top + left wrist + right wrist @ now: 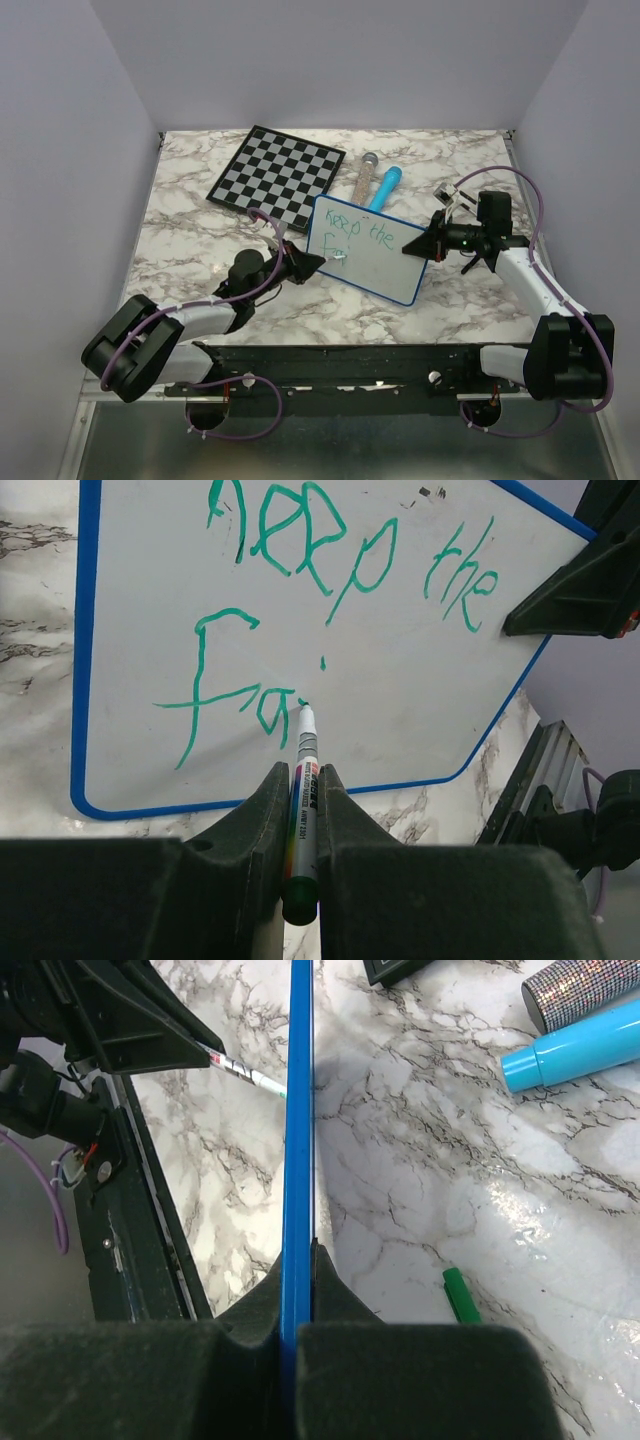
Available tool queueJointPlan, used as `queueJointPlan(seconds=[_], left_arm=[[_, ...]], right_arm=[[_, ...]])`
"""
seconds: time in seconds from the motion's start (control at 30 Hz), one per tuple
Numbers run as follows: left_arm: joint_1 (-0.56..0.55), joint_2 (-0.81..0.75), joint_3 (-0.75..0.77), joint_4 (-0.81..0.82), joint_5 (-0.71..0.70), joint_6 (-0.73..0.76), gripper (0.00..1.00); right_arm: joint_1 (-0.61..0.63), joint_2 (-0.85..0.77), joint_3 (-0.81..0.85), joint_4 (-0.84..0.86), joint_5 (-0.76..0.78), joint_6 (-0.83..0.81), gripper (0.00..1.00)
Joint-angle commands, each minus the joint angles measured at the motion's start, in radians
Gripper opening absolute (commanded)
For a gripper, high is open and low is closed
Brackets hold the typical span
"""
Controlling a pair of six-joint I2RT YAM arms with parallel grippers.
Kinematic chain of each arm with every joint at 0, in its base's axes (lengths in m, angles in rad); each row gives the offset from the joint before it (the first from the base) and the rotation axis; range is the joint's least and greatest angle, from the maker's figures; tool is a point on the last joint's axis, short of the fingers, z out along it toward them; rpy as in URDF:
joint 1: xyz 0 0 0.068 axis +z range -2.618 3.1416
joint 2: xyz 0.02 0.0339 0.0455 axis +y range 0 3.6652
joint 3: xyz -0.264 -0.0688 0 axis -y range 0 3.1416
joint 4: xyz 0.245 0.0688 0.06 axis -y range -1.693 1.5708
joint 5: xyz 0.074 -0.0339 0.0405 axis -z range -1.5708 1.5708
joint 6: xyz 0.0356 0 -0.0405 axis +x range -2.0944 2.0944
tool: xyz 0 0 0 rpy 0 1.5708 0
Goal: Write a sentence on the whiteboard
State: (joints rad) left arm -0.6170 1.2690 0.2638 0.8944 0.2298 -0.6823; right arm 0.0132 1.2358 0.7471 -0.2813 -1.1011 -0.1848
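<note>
From above, the whiteboard (375, 265) lies between the arms, nearer than the chessboard (277, 174), its long axis running left to right, slightly skewed. The right gripper (418, 243) clamps its right corner and the left gripper (318, 262) reaches its left edge. The left wrist view adds the contact: fingers clenched on a marker (303, 810), which points away from them, its tip touching the board at the green sentence (340, 550), "Keep the" above "Fa". The right wrist view shows the blue rim edge-on, pinched and running straight ahead, and a green cap (461, 1295) on the marble.
</note>
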Motion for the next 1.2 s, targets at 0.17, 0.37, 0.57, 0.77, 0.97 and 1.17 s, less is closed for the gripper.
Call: queueJointPlan(seconds=[0.17,0.37,0.57,0.77,0.97,1.17], left_arm=[[0.000,0.030,0.031,0.044,0.008,0.001,0.00],[0.000,0.030,0.038,0.046,0.019,-0.003,0.00],[-0.001,0.032,0.038,0.049,0.023,-0.003,0.00],[-0.001,0.041,0.038,0.038,0.029,-0.002,0.00],[-0.001,0.035,0.023,0.008,0.022,0.003,0.00],[-0.001,0.006,0.017,-0.063,0.009,0.024,0.00]], right_arm=[[0.005,-0.022,0.026,0.007,-0.049,-0.005,0.01],[0.005,-0.022,0.026,0.008,-0.051,-0.005,0.01],[0.005,-0.021,0.026,0.007,-0.051,-0.005,0.01],[0.005,-0.022,0.026,0.007,-0.049,-0.005,0.01],[0.005,-0.022,0.026,0.007,-0.051,-0.005,0.01],[0.005,-0.024,0.026,0.008,-0.051,-0.005,0.01]])
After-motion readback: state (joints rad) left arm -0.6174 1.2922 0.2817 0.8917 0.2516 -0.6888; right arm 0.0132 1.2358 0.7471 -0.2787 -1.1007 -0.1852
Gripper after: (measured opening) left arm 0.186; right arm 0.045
